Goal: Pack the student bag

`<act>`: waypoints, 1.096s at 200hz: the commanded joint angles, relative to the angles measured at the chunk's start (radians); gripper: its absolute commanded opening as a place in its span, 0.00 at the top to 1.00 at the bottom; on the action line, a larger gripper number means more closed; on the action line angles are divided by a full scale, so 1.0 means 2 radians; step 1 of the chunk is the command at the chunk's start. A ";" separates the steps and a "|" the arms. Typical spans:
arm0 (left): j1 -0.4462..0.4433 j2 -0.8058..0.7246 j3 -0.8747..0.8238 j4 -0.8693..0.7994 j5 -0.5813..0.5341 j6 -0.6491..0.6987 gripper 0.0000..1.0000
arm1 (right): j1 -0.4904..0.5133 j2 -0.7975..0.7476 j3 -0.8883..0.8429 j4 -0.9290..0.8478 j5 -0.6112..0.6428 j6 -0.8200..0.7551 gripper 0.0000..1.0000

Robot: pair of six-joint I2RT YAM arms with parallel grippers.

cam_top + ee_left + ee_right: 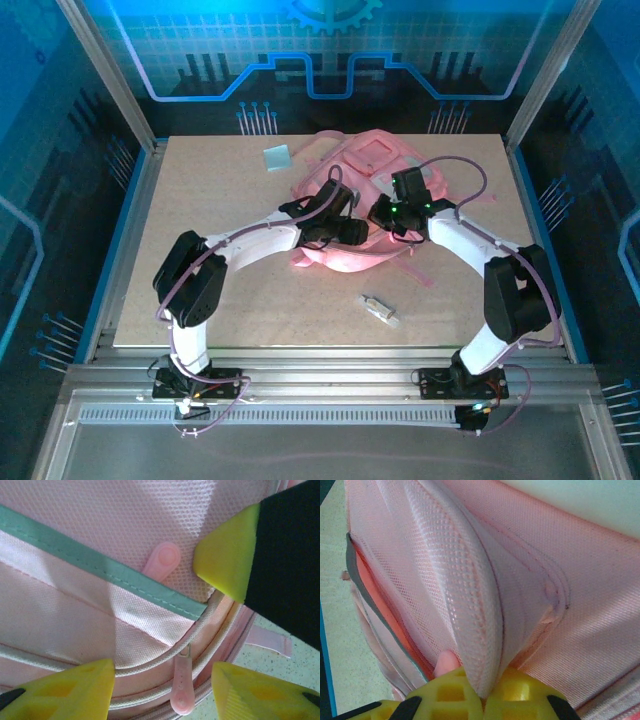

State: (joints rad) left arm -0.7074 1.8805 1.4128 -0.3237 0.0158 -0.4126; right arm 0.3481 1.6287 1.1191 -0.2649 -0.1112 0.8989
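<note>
The student bag [345, 258], a soft pink backpack, lies at the back middle of the table. My right gripper [482, 696] is shut on a raised fold of its pink mesh fabric [470, 605]. My left gripper [164, 685] hovers open over the bag's lower edge, and a pink zipper pull [182, 692] lies between its yellow fingers [65, 690] without touching them. A second pink pull [162, 560] sits on the mesh beside a teal trim [100, 565]. In the top view both grippers, left [350, 228] and right [385, 215], meet over the bag's middle.
A small pale stick-like item [378, 310] lies on the table in front of the bag. A light square piece [277, 158] lies at the back left. One yellow pad of the right gripper's fingers [227, 555] stands close to the left gripper.
</note>
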 commanded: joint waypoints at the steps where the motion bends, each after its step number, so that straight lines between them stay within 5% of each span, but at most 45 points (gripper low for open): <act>1: -0.013 0.005 0.002 -0.053 0.023 -0.026 0.48 | 0.002 -0.007 0.032 0.050 -0.013 0.007 1.00; 108: -0.003 0.065 0.059 -0.053 0.027 -0.046 0.62 | 0.007 -0.022 0.022 0.049 -0.011 -0.002 1.00; 178: 0.011 0.057 0.079 -0.049 0.047 -0.043 0.96 | 0.006 -0.027 0.006 0.043 -0.008 -0.016 1.00; 198: 0.014 0.054 0.079 -0.040 0.076 -0.046 0.96 | 0.006 -0.025 0.004 0.033 -0.001 -0.024 1.00; 219: 0.014 0.056 0.092 -0.041 0.100 -0.047 0.81 | 0.006 -0.024 0.000 0.034 0.000 -0.025 1.00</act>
State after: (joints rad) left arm -0.6968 1.9892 1.5314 -0.4808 0.1467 -0.4957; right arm 0.3481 1.6287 1.1236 -0.2466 -0.1001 0.8787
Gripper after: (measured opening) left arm 0.126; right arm 0.045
